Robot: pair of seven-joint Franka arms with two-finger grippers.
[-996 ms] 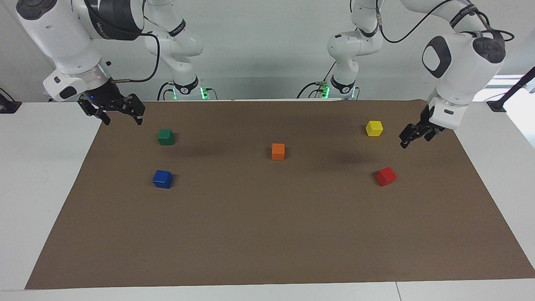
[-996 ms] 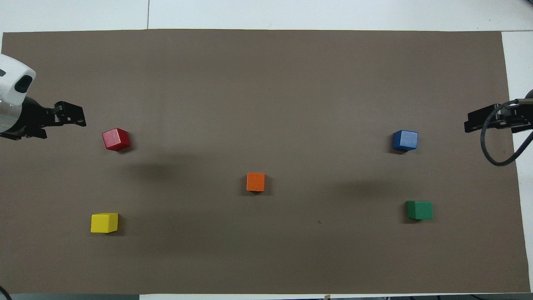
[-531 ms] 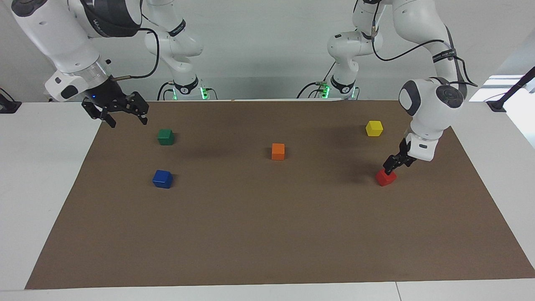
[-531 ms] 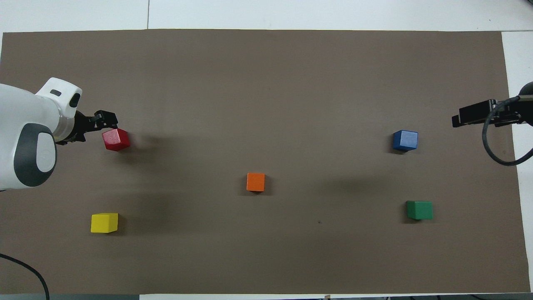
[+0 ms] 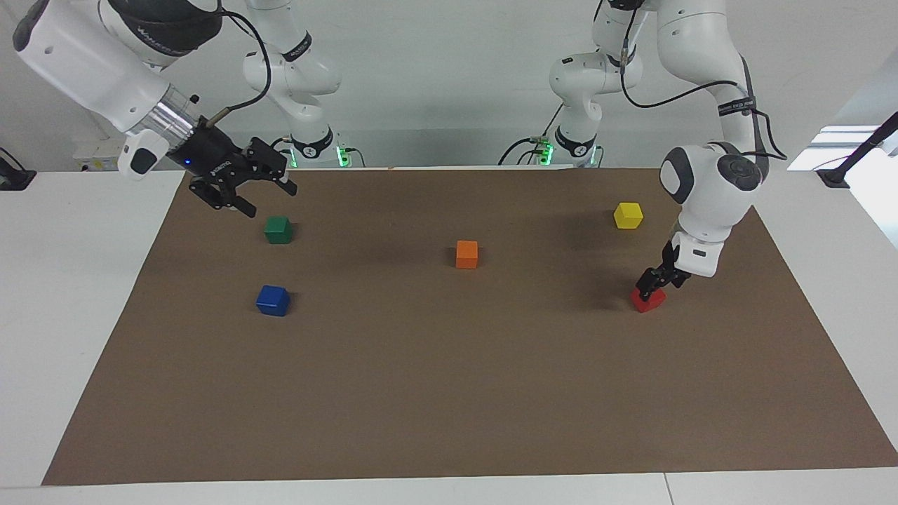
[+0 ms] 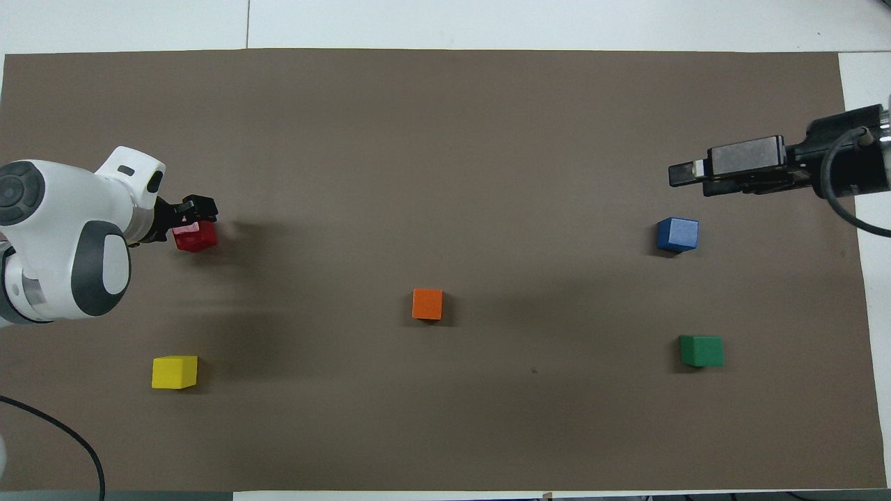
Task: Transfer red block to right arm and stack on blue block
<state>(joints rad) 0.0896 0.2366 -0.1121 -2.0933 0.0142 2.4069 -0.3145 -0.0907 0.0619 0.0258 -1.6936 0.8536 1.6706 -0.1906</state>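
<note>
Left gripper (image 5: 651, 282): down on the small glossy red block (image 5: 648, 300); can't tell if its fingers grip it yet.
Red block: on the brown-papered counter (image 5: 449, 393), left arm's end.
Right gripper (image 5: 247, 191): fingers spread, empty, high above the counter.
Risk: the block sits skewed, so a corner pinch might twist it loose mid-handover.
Count: five cubes, namely red, small deep blue block (image 5: 273, 300), green, orange (image 5: 466, 254), yellow (image 5: 628, 214); two arms.

white arms (image 5: 708, 189) (black cables, claws)
</note>
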